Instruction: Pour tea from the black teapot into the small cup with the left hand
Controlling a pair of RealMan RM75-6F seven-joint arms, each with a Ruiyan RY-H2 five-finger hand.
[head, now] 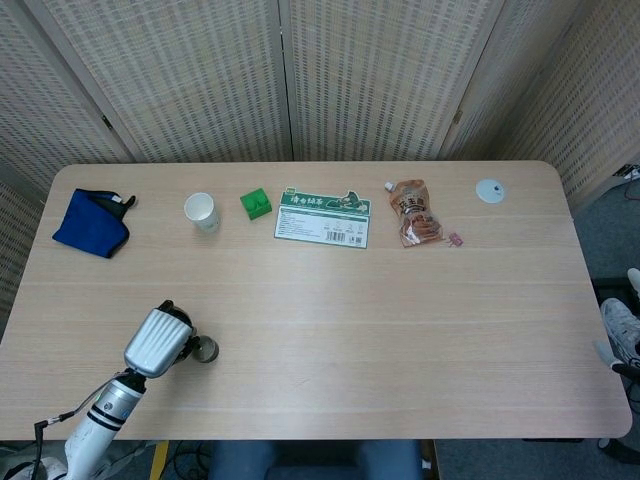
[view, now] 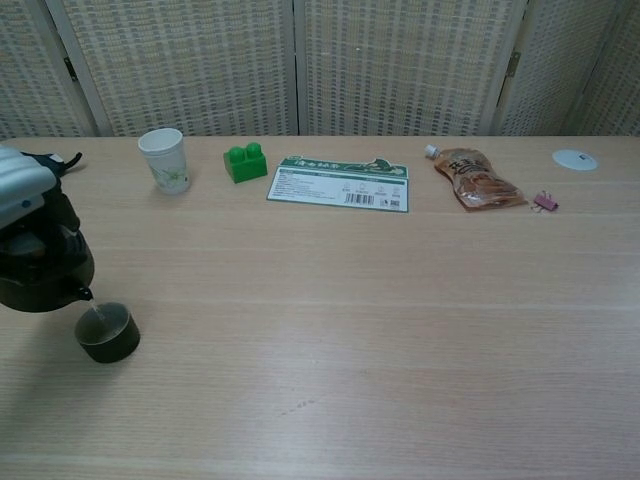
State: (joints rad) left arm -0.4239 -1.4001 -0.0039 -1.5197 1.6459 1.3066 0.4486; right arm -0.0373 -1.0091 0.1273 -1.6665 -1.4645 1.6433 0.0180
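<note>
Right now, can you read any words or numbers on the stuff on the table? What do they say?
Green and white card: print and a barcode show, but all of it is too small to read.
Brown pouch: has a label, too blurred to read.
Paper cup: only a faint green pattern, no words I can make out.
White round disc: a tiny dark mark, unreadable.
So nothing can be quoted.

a black teapot [view: 40,275] is held in my left gripper, pouring into a dark olive small cup [view: 107,334] on the pale wood-grain table [view: 400,320], with a white paper cup [view: 164,159] printed green, a bright green block [view: 245,161], a blue cloth [head: 91,222] and a brown-orange pouch [view: 477,180].
</note>
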